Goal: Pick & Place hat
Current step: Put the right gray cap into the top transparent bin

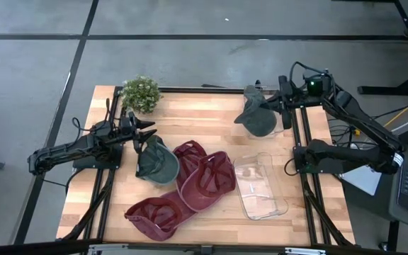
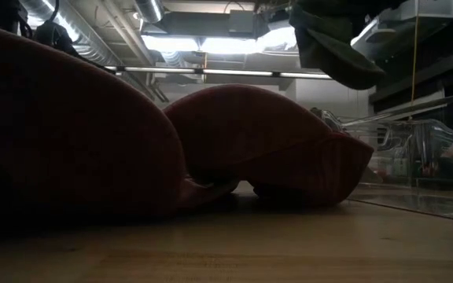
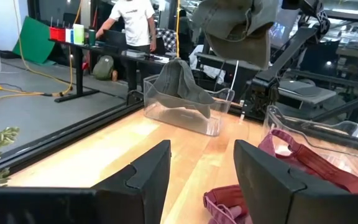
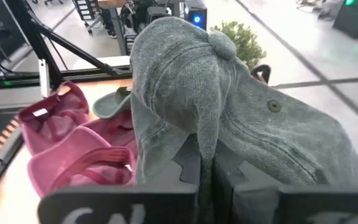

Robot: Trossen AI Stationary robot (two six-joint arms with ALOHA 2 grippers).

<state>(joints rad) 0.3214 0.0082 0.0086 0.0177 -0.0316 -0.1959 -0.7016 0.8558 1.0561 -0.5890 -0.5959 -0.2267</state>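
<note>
A grey-green cap hangs in the air at the table's far right, held by my right gripper; it also shows in the low view as the cap and in the left wrist view as the cap. Below it stands a clear bin with another grey-green cap draped in it. My left gripper is open at the table's left, beside a green cap lying on the wood. Its fingers hold nothing. Maroon caps lie in the middle. My right gripper pinches a fold of the cap's crown cloth between its two fingers. The fingers come level from the table's right side. The cap is lifted clear of the table, and its crown bulges around and past the fingers.
A second clear bin lies near the right edge, beside the maroon caps. Another maroon cap lies by the near edge. A small potted plant stands at the far left corner. A person stands beyond the table.
</note>
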